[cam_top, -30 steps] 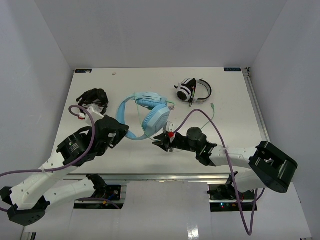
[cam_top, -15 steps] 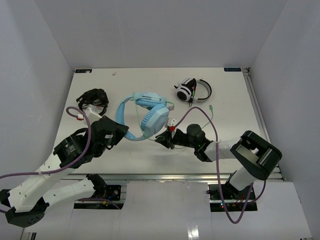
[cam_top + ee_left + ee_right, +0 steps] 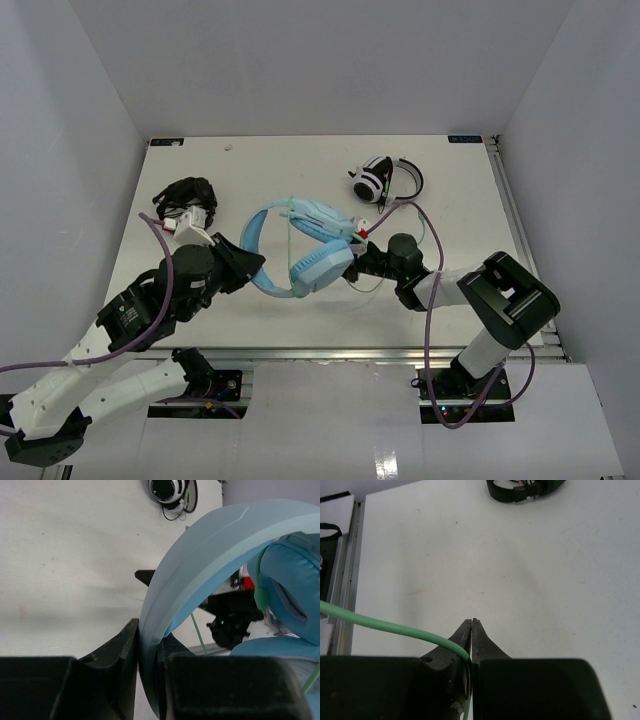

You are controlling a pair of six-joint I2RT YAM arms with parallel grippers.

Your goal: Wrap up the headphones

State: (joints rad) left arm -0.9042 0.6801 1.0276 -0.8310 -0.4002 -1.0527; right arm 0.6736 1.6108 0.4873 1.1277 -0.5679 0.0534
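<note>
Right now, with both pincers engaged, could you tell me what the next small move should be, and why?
Probably swing the right pincer around the headphones to lay on a turn of cable. Its jaws are shut on the green cable, and the left pincer clamps the headband, so the headphones look steadied for winding.

Bright even light, faint soft shadows, close foregrounds in wrist views blurred

overhead view down onto table [image 3: 300,170], wrist views close above it
</note>
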